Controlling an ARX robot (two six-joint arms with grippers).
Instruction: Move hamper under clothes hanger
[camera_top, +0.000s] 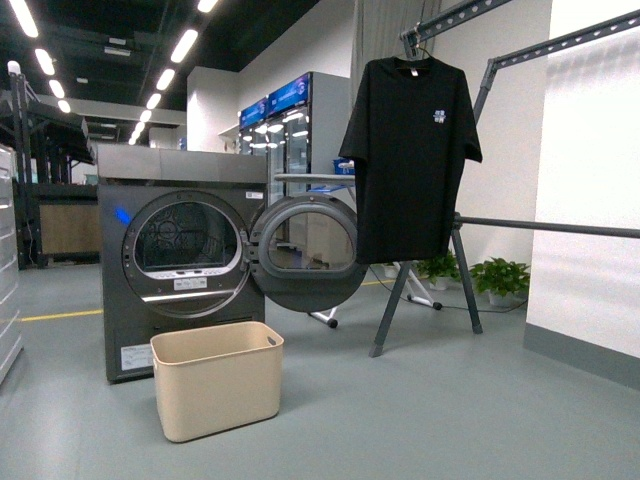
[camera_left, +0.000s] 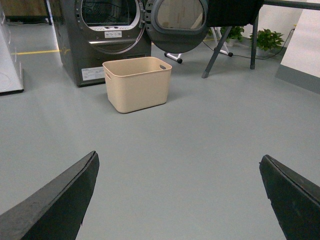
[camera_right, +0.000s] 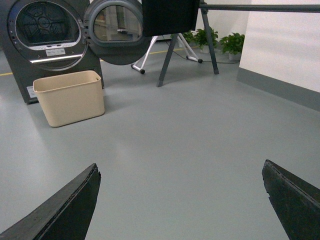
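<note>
The beige hamper (camera_top: 217, 378) stands on the grey floor right in front of the dryer, empty; it also shows as the hamper (camera_left: 137, 83) and the hamper (camera_right: 69, 97). The clothes hanger (camera_top: 470, 240) stands to its right, a dark metal rack with splayed legs and a black T-shirt (camera_top: 410, 155) hanging from it. The hamper is left of the rack, not beneath it. My left gripper (camera_left: 178, 159) is open over bare floor, well short of the hamper. My right gripper (camera_right: 181, 168) is open too, with nothing between its fingers.
A dark grey dryer (camera_top: 180, 265) stands behind the hamper with its round door (camera_top: 308, 252) swung open to the right. A white wall (camera_top: 590, 190) borders the right side. Potted plants (camera_top: 500, 277) sit behind the rack's legs. Grey floor stretches between me and the hamper.
</note>
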